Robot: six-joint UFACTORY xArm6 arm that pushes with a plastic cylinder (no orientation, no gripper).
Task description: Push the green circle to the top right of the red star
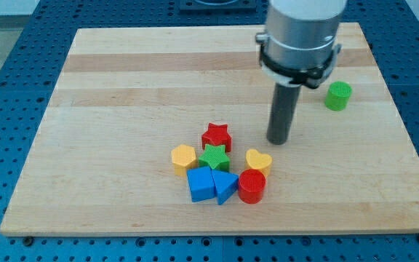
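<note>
The green circle (337,95) is a short green cylinder standing alone at the view's right on the wooden board (122,80). The red star (216,136) sits at the top of a cluster of blocks near the board's lower middle. My tip (278,141) rests on the board between them, to the right of the red star and to the lower left of the green circle. It touches neither block.
Below the red star lie a green star (214,157), a yellow hexagon (184,158), a yellow heart (258,160), a blue cube (201,185), a blue triangle (225,186) and a red cylinder (252,186). The arm's grey body (300,40) hangs over the board's top right.
</note>
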